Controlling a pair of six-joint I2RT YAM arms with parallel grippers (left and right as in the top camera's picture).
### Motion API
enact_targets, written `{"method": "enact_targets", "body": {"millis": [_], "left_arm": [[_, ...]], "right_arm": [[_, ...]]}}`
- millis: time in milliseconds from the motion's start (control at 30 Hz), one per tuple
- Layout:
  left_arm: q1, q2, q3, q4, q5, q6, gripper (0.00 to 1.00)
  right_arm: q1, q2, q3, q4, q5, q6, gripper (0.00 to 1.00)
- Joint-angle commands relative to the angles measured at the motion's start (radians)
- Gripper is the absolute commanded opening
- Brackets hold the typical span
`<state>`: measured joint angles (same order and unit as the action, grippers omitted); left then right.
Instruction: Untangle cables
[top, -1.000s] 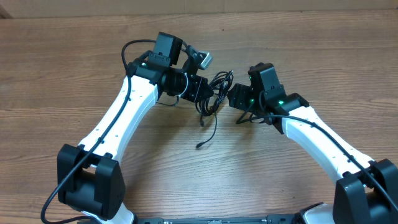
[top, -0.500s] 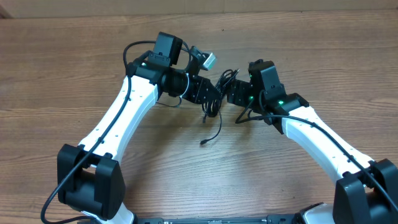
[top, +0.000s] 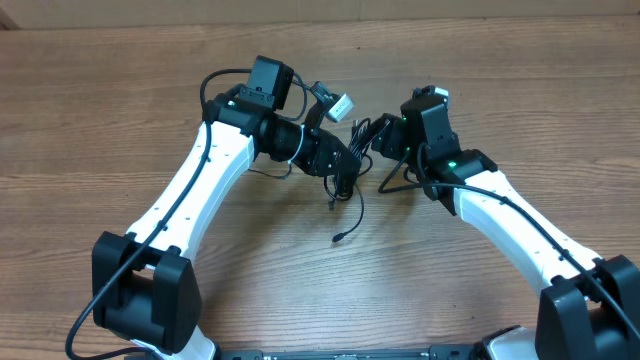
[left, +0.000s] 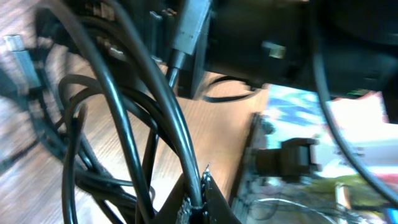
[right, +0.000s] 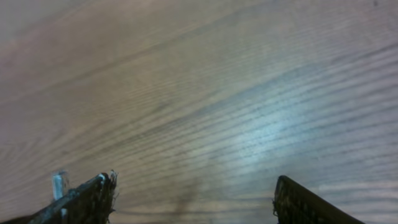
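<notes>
The cables (top: 356, 140) are a tangle of thin black cords held up between my two grippers at the table's middle back. One strand hangs down and ends in a small plug (top: 338, 238) lying on the wood. My left gripper (top: 340, 168) is shut on a cord of the bundle; in the left wrist view the jaws (left: 200, 202) pinch one black strand while several loops (left: 124, 124) cross in front. My right gripper (top: 385, 140) is close to the bundle's right side. In the right wrist view its fingers (right: 193, 199) are wide apart with only wood between them.
The brown wooden table (top: 480, 80) fills the view, its far edge along the top. Both white arms reach in from the front corners. The right arm's body (left: 261, 37) looms close in the left wrist view. A thicker black cable (top: 215, 78) loops on the left arm.
My left gripper has moved right with the bundle. The hanging strand's plug has slid right and a little toward the front. The right gripper has tilted back.
</notes>
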<state>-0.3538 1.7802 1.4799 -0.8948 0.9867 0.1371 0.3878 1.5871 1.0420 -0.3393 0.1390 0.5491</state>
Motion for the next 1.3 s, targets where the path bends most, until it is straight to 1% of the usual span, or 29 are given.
{"method": "enact_targets", "body": {"millis": [0,33,67,100,133,233,300,367,433,500,600,733,800,867,933,967,1033,1100,1133,1200,1267], "left_arm": [[-0.006,-0.018,0.021,0.005,-0.232,0.002,0.08],[-0.006,-0.018,0.021,0.005,-0.31,-0.03,0.14],[-0.006,-0.018,0.021,0.005,-0.39,-0.064,0.25],[-0.006,-0.018,0.021,0.005,-0.465,-0.101,0.39],[-0.006,-0.018,0.021,0.002,-0.535,-0.142,0.59],[-0.006,-0.018,0.021,-0.006,-0.677,-0.235,1.0],[-0.006,-0.018,0.021,-0.006,-0.727,-0.266,1.0],[-0.006,-0.018,0.021,-0.002,-0.743,-0.277,1.0],[-0.007,-0.018,0.021,0.002,-0.743,-0.278,1.0],[-0.008,-0.018,0.021,0.001,-0.743,-0.317,0.99],[-0.008,-0.018,0.021,0.002,-0.743,-0.344,1.0],[-0.008,-0.018,0.021,0.001,-0.743,-0.356,1.0],[-0.008,-0.018,0.021,0.001,-0.743,-0.356,1.0],[-0.008,-0.018,0.021,0.003,-0.743,-0.356,1.0],[-0.008,-0.018,0.021,0.014,-0.743,-0.356,1.0],[-0.008,-0.018,0.021,0.019,-0.743,-0.355,1.0],[-0.008,-0.018,0.021,0.026,-0.743,-0.355,0.99],[-0.007,-0.018,0.021,0.031,-0.752,-0.355,1.0],[-0.007,-0.017,0.021,0.032,-0.775,-0.356,1.0],[-0.006,-0.017,0.021,0.031,-0.835,-0.383,1.0],[-0.005,-0.017,0.021,0.028,-0.909,-0.43,1.0]], "right_arm": [[-0.002,0.009,0.006,-0.07,0.013,0.003,0.85],[-0.002,0.009,0.006,-0.098,0.013,0.003,0.86],[-0.002,0.009,0.006,-0.117,0.013,0.003,0.87],[-0.002,0.009,0.006,-0.136,0.013,0.003,0.88],[-0.002,0.009,0.006,-0.152,0.013,0.003,0.9],[-0.002,0.009,0.006,-0.177,-0.004,0.003,0.94],[-0.002,0.009,0.006,-0.18,-0.021,0.003,0.98],[-0.002,0.009,0.006,-0.18,-0.037,0.003,1.0],[-0.002,0.009,0.006,-0.18,-0.052,0.003,1.0],[-0.002,0.009,0.006,-0.182,-0.068,0.003,1.0],[-0.002,0.009,0.006,-0.191,-0.087,0.003,1.0],[-0.002,0.009,0.006,-0.22,-0.202,0.002,1.0],[-0.002,0.009,0.006,-0.228,-0.324,-0.057,1.0],[0.003,0.009,0.006,-0.228,-0.453,-0.184,1.0],[0.02,0.01,0.006,-0.227,-0.507,-0.269,0.97],[0.029,0.01,0.006,-0.223,-0.507,-0.28,0.95],[0.047,0.017,0.006,-0.207,-0.498,-0.298,0.86],[0.069,0.03,0.006,-0.186,-0.492,-0.328,0.85],[0.09,0.044,0.006,-0.174,-0.488,-0.375,0.84],[0.117,0.06,0.006,-0.164,-0.474,-0.383,0.81],[0.142,0.071,0.006,-0.163,-0.438,-0.383,0.74]]}}
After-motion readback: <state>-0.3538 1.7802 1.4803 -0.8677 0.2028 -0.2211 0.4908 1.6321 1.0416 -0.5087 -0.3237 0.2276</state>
